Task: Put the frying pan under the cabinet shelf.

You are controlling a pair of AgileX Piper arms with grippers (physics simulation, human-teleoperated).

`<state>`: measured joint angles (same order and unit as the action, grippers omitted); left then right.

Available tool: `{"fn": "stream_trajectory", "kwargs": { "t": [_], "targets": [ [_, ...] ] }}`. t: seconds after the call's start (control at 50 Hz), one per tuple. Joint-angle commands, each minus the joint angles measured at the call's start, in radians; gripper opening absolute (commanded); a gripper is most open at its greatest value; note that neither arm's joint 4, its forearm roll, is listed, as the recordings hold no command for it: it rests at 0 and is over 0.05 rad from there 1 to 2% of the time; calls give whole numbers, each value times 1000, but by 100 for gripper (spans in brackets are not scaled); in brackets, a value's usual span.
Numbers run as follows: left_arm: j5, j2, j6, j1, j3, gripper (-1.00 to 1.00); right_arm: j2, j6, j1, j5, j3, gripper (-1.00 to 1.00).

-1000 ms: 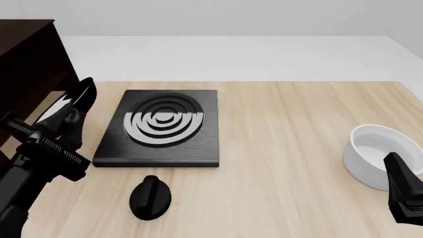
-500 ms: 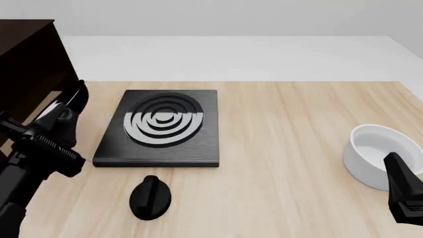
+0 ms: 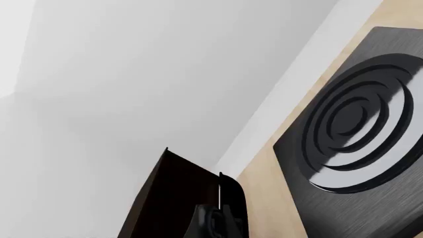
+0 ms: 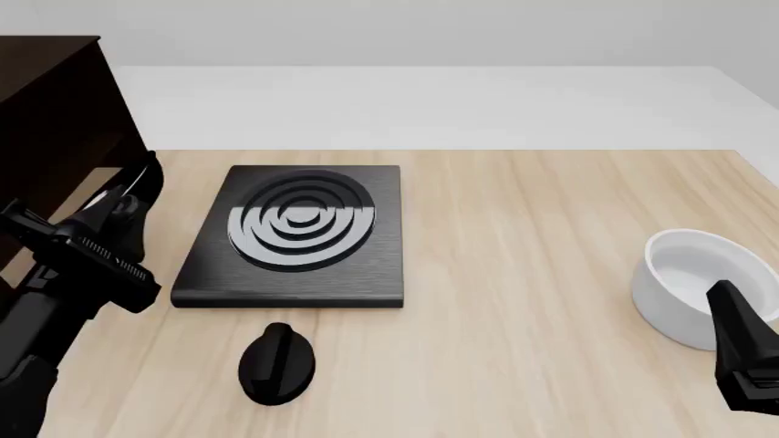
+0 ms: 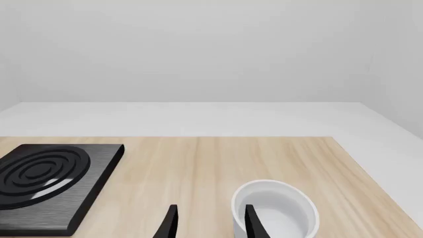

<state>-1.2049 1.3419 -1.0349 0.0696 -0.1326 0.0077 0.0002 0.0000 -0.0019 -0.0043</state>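
1. Pan: your left claw (image 4: pixel 116 214) is clenched on the frying pan (image 4: pixel 128 187), tipped on edge just ahead of it, likely to slide beneath the cabinet shelf (image 4: pixel 55 137) just beyond.
2. Hotplate (image 4: pixel 298 233) lies beside that claw, apart.
3. Your right claw (image 5: pixel 208 220) hangs released, fingers parted, bowl (image 5: pixel 274 208) just ahead, keeping clear.

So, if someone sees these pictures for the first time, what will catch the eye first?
Probably the square black hotplate with silver rings, left of the table's centre. Next, the frying pan held tilted on edge in the left end effector at the table's left edge, beside the dark cabinet. The white bowl stands at the right, near the idle right end effector.
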Motion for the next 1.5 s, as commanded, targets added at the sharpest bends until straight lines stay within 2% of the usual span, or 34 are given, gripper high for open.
{"fn": "stream_trajectory", "kwargs": {
  "t": [0.02, 0.66, 0.86, 1.1, 1.5],
  "targets": [
    [-15, 21, -5, -12, -31, -100, 0, 0, 0, 0, 0, 100],
    [-15, 55, -22, -56, -59, -100, 0, 0, 0, 0, 0, 100],
    [-15, 95, -21, -62, -97, -100, 0, 0, 0, 0, 0, 100],
    [-15, 209, -4, -75, -180, -100, 0, 0, 0, 0, 0, 100],
    [-15, 253, 15, -126, -197, -100, 0, 0, 0, 0, 0, 100]
  ]
}}
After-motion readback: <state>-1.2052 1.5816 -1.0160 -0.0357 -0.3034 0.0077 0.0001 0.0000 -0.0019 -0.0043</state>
